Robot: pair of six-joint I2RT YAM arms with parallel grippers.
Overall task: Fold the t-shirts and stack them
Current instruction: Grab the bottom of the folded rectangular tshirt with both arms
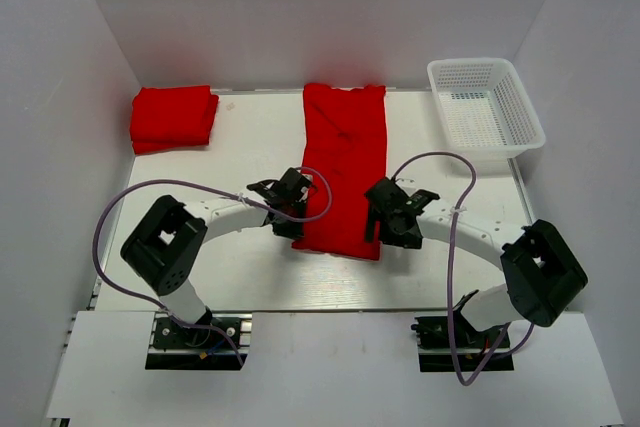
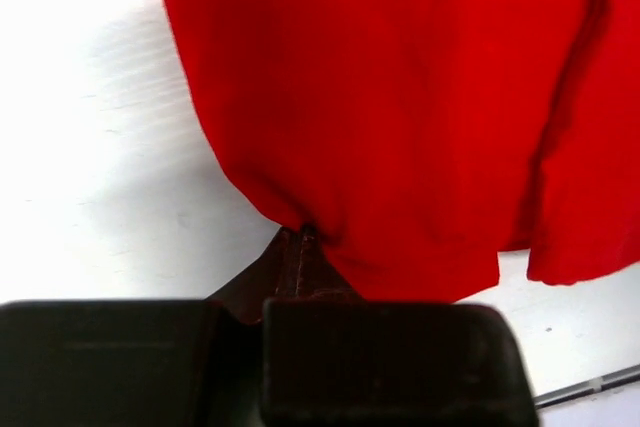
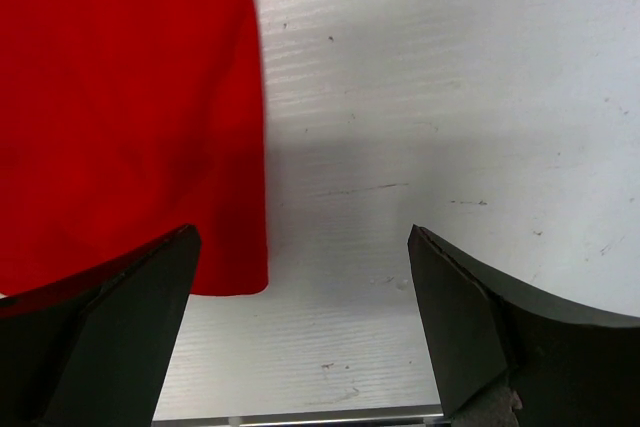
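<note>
Your left jaws are pinched shut on the near left corner of the long t-shirt [image 1: 345,162]. In the left wrist view the hem cloth is bunched between the fingers [image 2: 290,267]. Your right jaws stand wide open with a corner of the long t-shirt and bare table between them. They hang right at the shirt's near right corner. In the right wrist view the finger [image 3: 120,327] on the shirt's side overlaps the cloth's edge, but you cannot tell whether it touches. The long t-shirt lies as a narrow strip down the middle of the table, running from the far edge toward the arms. A second, folded t-shirt [image 1: 173,117] sits in the far left corner, well apart from the strip. A white mesh basket [image 1: 485,107] sits in the far right corner.
</note>
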